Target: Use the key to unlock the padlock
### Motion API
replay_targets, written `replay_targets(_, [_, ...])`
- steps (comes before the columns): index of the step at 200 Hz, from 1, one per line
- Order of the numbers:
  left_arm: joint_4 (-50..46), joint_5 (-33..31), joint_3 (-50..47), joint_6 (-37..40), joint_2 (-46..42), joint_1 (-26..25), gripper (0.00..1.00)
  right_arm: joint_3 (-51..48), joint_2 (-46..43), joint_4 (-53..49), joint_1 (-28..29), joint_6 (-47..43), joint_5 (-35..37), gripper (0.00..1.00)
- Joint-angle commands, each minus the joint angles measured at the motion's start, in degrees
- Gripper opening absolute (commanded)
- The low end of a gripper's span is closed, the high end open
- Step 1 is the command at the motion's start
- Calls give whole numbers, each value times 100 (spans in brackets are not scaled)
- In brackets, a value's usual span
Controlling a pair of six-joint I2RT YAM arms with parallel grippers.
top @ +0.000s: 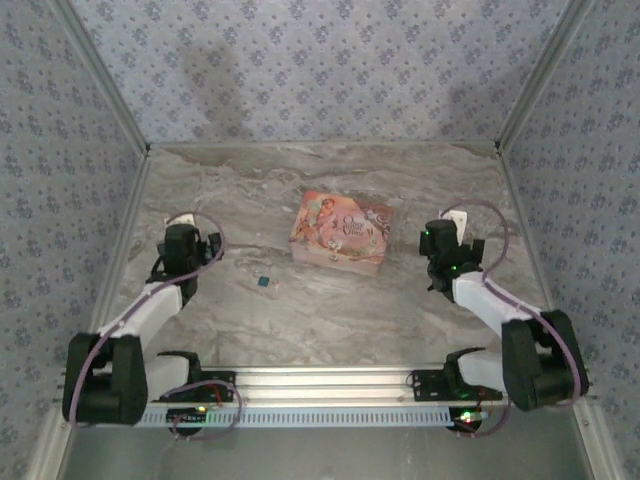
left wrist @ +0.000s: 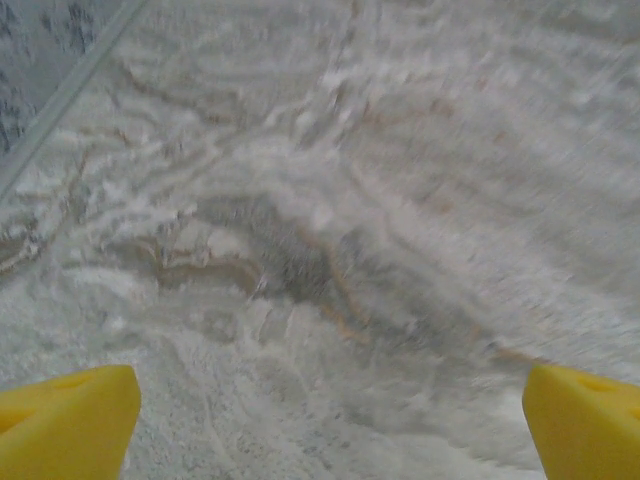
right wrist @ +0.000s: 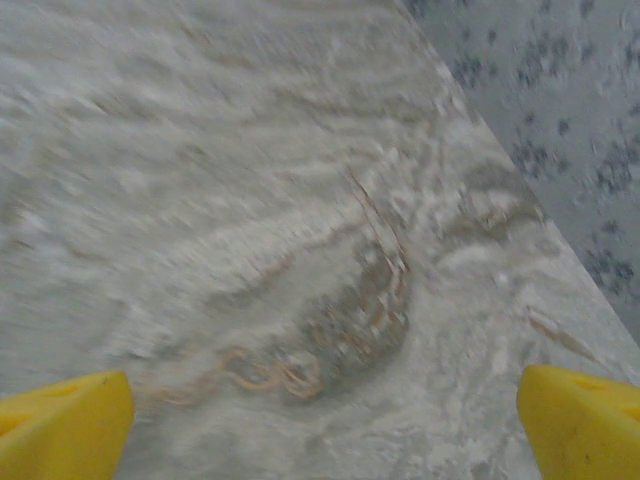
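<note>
**Both tools wide and empty, padlock waiting mid-table**

There's the padlock (top: 263,283), a tiny blue-teal square lying out in the open on the marble table (top: 400,300). It sits to the near-left of the pink picture box (top: 341,232) and apart from it.

The left tool (left wrist: 322,425) has its yellow fingers (left wrist: 65,425) spread wide, with nothing between them but blurred marble. The right tool (right wrist: 320,425) is the same, wide and empty, over by the table's right edge.

The arms stand on either side of the work, and the lock is nearer the left one. It's a sensible stance, I'd say: one tool free to steady the lock, the other to take the key. Whether a key lies beside the lock is too small to tell.

By my reading this has barely begun, with nothing gripped and the lock untouched.
</note>
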Motion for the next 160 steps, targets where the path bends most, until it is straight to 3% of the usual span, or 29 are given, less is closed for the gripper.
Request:
replay_targets(1, [1625,14,-232,509,467,131,98,-283,440,1653,-138,-409,441,100])
replay_targets(22, [2097,214,-167,614,791,238,98,-481,603,2646,-188,-834,41,100])
replay_targets(42, [2553,482,-82,673,1119,366,98,-538,669,2929,-457,-756,-503,100])
replay_targets(67, [4060,893,-546,819,1845,453,98,-944,1169,4338,-991,-878,-1776,100])
replay_targets(75, [4707,930,-611,870,2149,447,98,-845,1225,3940,-1126,-840,-2370,100])
replay_targets(87, [3584,869,-241,808,1930,448,98,-866,1644,4620,-1111,-1029,-2470,100])
replay_targets(98, [3963,795,-291,807,2091,458,98,-712,1402,3816,-1155,-670,-2285,100])
replay_targets(119, [3823,640,-273,767,2042,452,98,-895,1471,4409,-937,-851,-1794,100])
replay_targets(160, [3765,549,-275,728,2015,438,98,-686,1464,3953,-1273,-792,-2537,100])
